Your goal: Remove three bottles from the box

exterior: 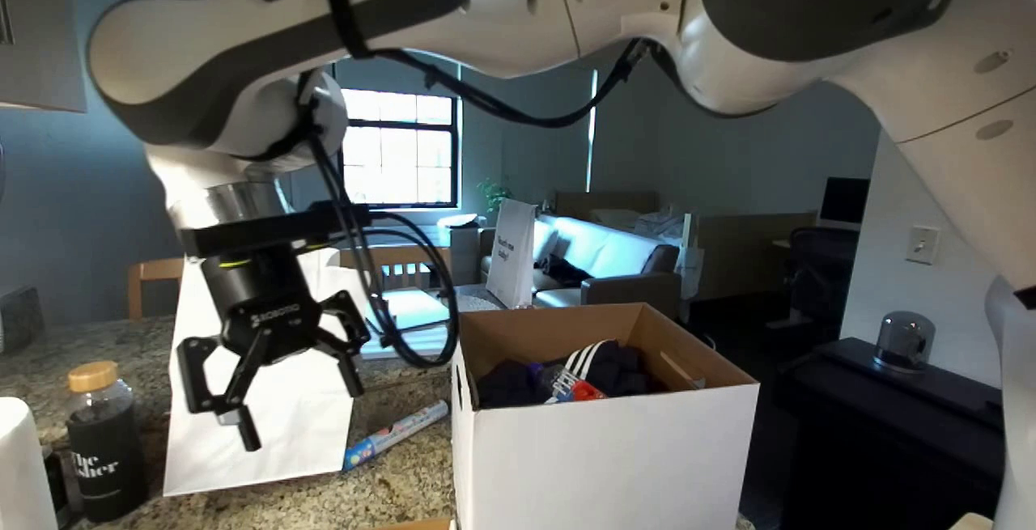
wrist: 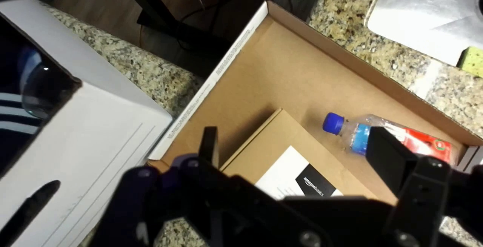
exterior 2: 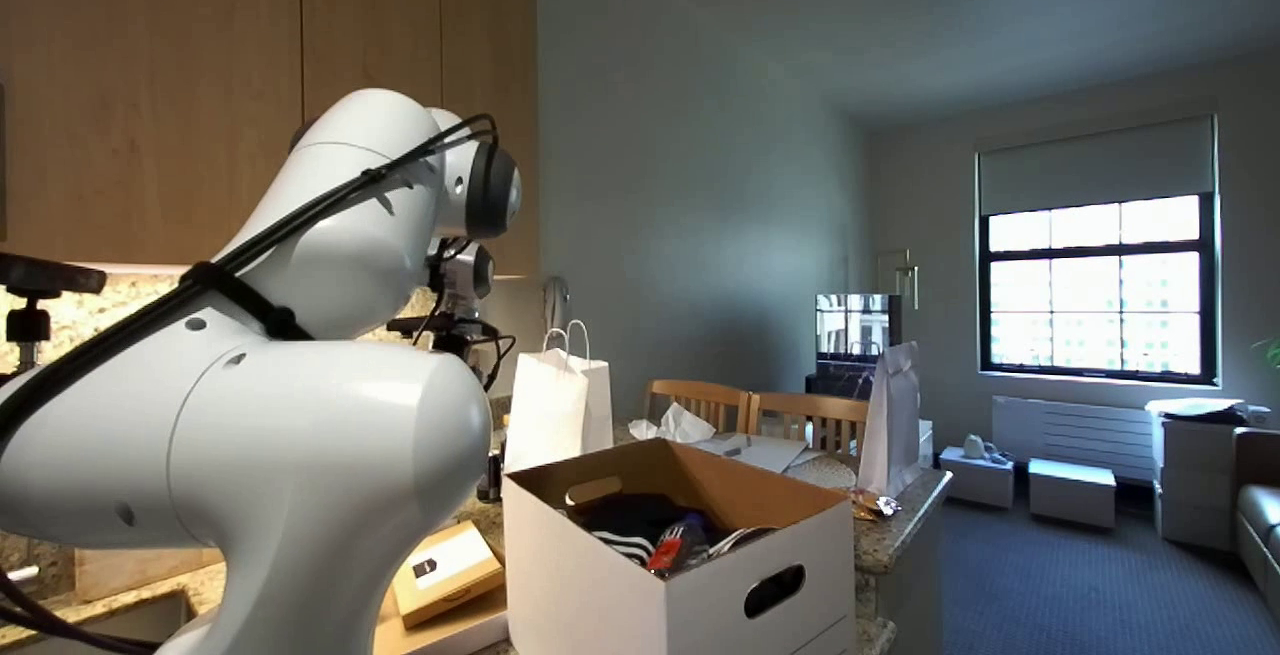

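One clear plastic bottle [wrist: 419, 141], blue-capped and red-labelled, out of the box [exterior: 607, 465] and on its side in a shallow cardboard tray [wrist: 294, 58], near a brown package [wrist: 286, 134] with a white and black label. In both exterior views, another bottle [exterior: 571, 384] down inside the box, in among dark cloth [exterior: 627, 372] with white stripes; whether flat or tilted, hard to tell. Nothing between the fingers of the gripper [exterior: 303, 416], parted wide and in mid-air. In the wrist view, tips above tray and package, with one finger across part of the bottle there. Tray just beside the box, granite counter [exterior: 405, 481] under both. Behind the gripper in an exterior view, a white paper bag [exterior: 295, 441] upright on the counter, with a blue printed tube [exterior: 396, 433] flat between bag and box, and, on the bag's other side, a tall dark-sleeved glass bottle with a wooden-coloured cap. Past one wall of the tray, a metal sink [wrist: 407, 13] and a yellow-green sponge [wrist: 471, 61].
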